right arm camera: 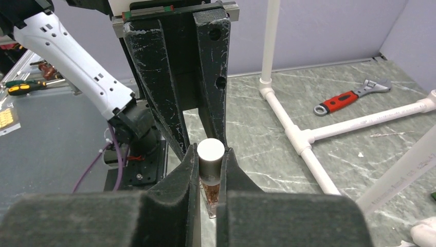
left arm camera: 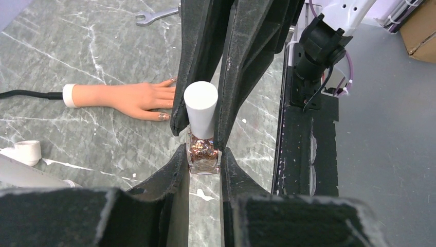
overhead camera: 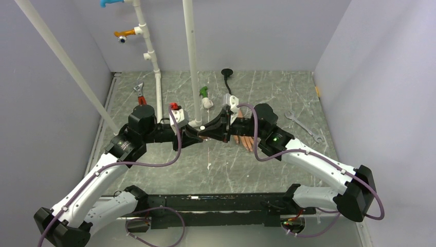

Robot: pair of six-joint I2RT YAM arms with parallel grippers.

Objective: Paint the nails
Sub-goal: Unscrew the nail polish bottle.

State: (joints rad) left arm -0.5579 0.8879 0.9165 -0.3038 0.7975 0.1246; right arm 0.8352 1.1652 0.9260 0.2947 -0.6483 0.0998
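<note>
While both arms meet over the middle of the desk (overhead camera: 277, 92), the polish bottle (left arm camera: 204, 157) is pinned between them. Left pincer (left arm camera: 203, 152) is clenched on the glass body, one pad each side, with glittery brown polish visible inside. Right pincer (right arm camera: 211, 167) is clenched on the white cap (right arm camera: 211, 150). In the left wrist view its fingers (left arm camera: 234, 77) come in from the far side and flank the cap just above the left pincer's tips. The two pincers are nose to nose, nearly touching. Cap looks seated on the bottle. The bottle base doesn't touch the desk.

Mannequin hand (left arm camera: 128, 98) lies flat on the desk, just beyond the bottle in the left wrist view. Its fingers point toward the pincers, with the white cuff (left arm camera: 68, 95) and black stem (left arm camera: 25, 94) at the other end. From the top view it sits beside and partly under the right arm's wrist, only partly visible.

Nails (left arm camera: 163, 117): the thumb nail shows in the left wrist view and looks coppery and glittery. One more fingertip nail peeks out beside the right pincer's finger; the rest are hidden behind it. Neither pincer touches the hand.

Elsewhere, an open-end spanner (overhead camera: 303, 125) lies on the right side of the desk, apart from the hand. A red-handled adjustable wrench (right arm camera: 349, 98) lies near the white pipe frame (right arm camera: 298, 136) at back left.
</note>
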